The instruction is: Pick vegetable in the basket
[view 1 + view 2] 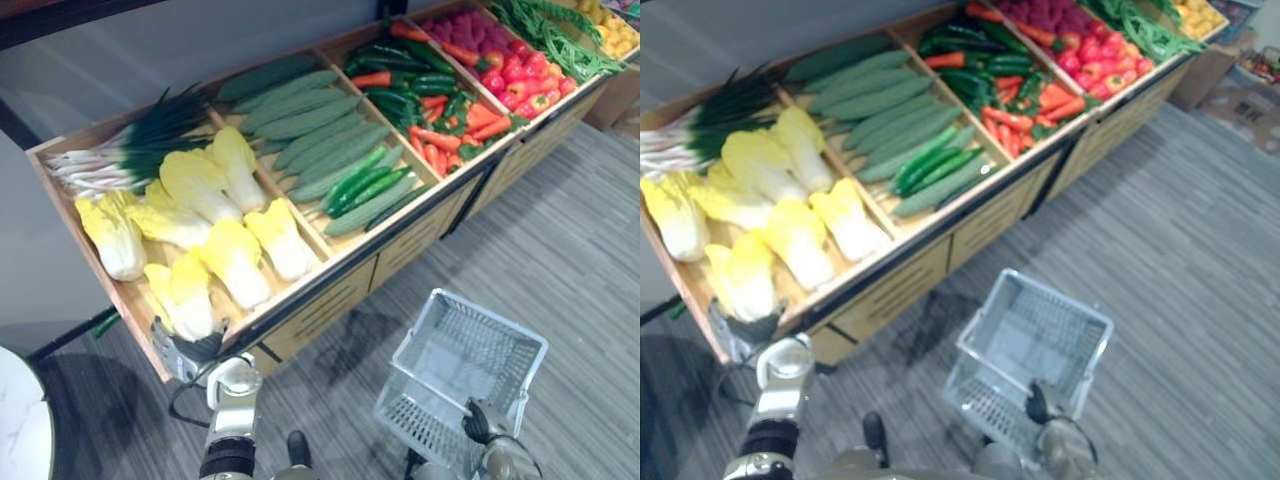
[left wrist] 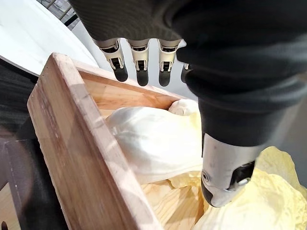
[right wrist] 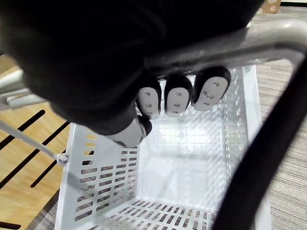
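Reaching with left robot hand (image 1: 200, 350), fingers straight and apart, over a cabbage (image 2: 158, 139) at the corner of the wooden bin (image 2: 81, 143), right robot hand (image 3: 175, 98) clamped on the handle (image 3: 230, 45) of the empty basket (image 1: 405, 350); next, likely curling round that cabbage and lifting.

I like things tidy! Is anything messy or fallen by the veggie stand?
One small green stick-shaped thing lies on the floor below the left end of the wooden vegetable stand, perhaps a fallen vegetable. The white plastic basket is upright, empty.

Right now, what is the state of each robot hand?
Left robot hand: open, fingers straight by the cabbage.
Right robot hand: closed on the basket handle.
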Controlling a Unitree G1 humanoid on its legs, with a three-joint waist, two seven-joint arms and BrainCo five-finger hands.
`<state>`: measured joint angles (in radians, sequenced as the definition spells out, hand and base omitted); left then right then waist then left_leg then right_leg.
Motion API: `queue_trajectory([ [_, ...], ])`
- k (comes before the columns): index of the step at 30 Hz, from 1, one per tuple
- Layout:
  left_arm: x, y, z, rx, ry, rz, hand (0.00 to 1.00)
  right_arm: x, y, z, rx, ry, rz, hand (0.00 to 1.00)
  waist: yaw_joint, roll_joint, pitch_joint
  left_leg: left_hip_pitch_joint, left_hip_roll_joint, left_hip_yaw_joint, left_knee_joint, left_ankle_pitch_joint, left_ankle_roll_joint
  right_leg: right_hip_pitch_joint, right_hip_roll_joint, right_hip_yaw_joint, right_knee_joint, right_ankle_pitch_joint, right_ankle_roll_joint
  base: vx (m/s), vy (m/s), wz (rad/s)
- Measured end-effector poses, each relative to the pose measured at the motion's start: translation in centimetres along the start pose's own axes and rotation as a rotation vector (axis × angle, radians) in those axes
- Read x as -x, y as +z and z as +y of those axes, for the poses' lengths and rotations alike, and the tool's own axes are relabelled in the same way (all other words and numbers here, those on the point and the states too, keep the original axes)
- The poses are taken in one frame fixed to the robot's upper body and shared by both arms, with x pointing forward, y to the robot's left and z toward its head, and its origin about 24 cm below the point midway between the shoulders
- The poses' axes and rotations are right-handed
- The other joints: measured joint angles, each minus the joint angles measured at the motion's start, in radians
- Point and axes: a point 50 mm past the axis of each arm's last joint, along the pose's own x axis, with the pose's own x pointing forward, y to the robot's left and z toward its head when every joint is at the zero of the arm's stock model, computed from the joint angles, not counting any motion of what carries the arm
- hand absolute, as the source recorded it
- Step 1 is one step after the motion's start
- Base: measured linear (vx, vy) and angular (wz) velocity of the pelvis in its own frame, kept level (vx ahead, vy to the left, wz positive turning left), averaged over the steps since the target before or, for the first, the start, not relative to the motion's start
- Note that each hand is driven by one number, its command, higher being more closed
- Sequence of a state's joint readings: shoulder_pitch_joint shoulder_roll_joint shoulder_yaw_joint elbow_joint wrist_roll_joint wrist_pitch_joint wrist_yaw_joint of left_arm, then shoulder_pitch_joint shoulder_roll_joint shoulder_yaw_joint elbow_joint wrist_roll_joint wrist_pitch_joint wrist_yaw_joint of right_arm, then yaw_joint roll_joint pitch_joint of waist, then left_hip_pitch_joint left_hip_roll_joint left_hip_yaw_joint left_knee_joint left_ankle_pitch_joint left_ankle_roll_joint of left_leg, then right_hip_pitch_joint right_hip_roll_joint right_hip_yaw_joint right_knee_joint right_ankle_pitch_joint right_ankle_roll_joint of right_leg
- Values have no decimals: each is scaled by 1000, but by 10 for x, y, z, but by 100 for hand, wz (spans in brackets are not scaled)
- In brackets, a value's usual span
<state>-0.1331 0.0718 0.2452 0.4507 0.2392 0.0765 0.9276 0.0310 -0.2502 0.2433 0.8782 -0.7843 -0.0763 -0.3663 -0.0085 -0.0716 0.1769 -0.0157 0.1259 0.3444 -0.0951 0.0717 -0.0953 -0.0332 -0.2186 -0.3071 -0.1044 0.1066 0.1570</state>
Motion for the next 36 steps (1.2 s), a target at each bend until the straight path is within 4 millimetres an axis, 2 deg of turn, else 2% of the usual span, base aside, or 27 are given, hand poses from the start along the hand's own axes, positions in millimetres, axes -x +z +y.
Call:
queue_trajectory([
  [4, -5, 9, -1, 33, 16, -3, 0, -4, 4, -5, 1, -16, -12, 100, -8, -3, 34, -2, 3, 7, 0, -1, -2, -13, 4, 12, 3, 1, -1, -11, -9, -7],
  [11, -15, 6, -1, 42, 73, 61, 0, -9, 9, -13, 2, -60, -30, 100, -15, -6, 66, -18, 8, 32, 0, -2, -3, -54, 7, 43, 20, 1, -1, 7, -9, -13],
  [21, -48, 13, 7, 48, 166, 111, 0, -11, 13, -16, 12, -76, -67, 100, -15, -23, 104, -19, 9, 62, 0, -4, -5, -103, 7, 93, 54, 0, -1, -13, -4, -12],
  [22, -51, 13, 8, 38, 171, 112, 100, -11, 14, -16, 20, -72, -74, 100, -16, -26, 105, -19, 8, 62, 0, -5, -6, -105, 7, 95, 55, 0, -1, -21, -1, -6],
  [28, -66, 14, 14, 48, 207, 151, 100, -9, 14, -14, 25, -61, -90, 100, -14, -36, 114, -19, 9, 69, 0, -6, -7, -113, 7, 104, 61, 0, -1, 0, -1, -2],
  [36, -75, 9, 19, 23, 228, 170, 100, -8, 13, -12, 37, -50, -100, 100, -16, -42, 118, -9, 8, 85, 0, -7, -8, -121, 7, 124, 74, 0, -1, 2, -3, -6],
])
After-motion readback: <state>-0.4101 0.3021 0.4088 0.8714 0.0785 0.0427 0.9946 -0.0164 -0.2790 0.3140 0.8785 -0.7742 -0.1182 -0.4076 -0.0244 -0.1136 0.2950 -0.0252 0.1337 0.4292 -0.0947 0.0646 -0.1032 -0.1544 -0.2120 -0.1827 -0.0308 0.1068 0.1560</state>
